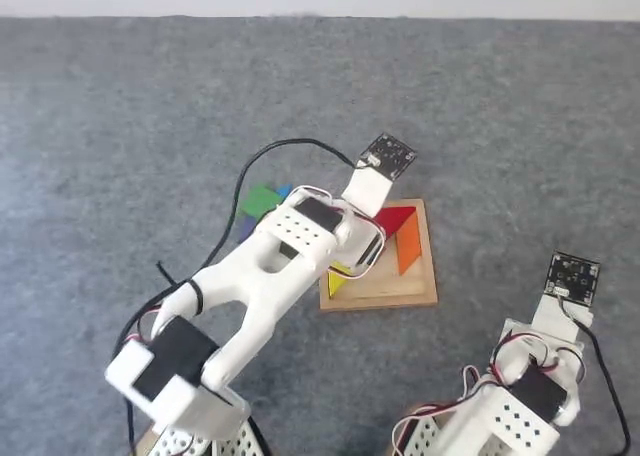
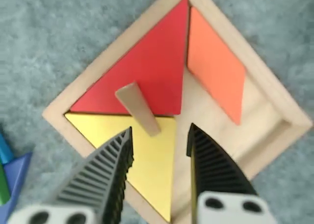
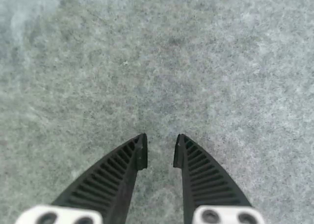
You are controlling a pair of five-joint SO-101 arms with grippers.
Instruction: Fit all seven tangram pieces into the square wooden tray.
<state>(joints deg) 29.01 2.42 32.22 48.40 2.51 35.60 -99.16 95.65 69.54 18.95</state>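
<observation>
**Hidden and cut-off items**

- Tray: in the high view the left arm covers its left part. In the left wrist view one corner lies behind the left hand and runs off the picture's edge.
- Yellow piece: a sliver shows beside the arm. In the wrist view the hand overlaps it.
- Red piece: partly under the wrist.
- Green piece, blue piece: partly under the arm, so their shapes cannot be told.
- Tan strip: lies across the red-yellow seam. What it is cannot be told.
- Right arm: base cut off by the picture's lower edge, as is the left arm's.
</observation>
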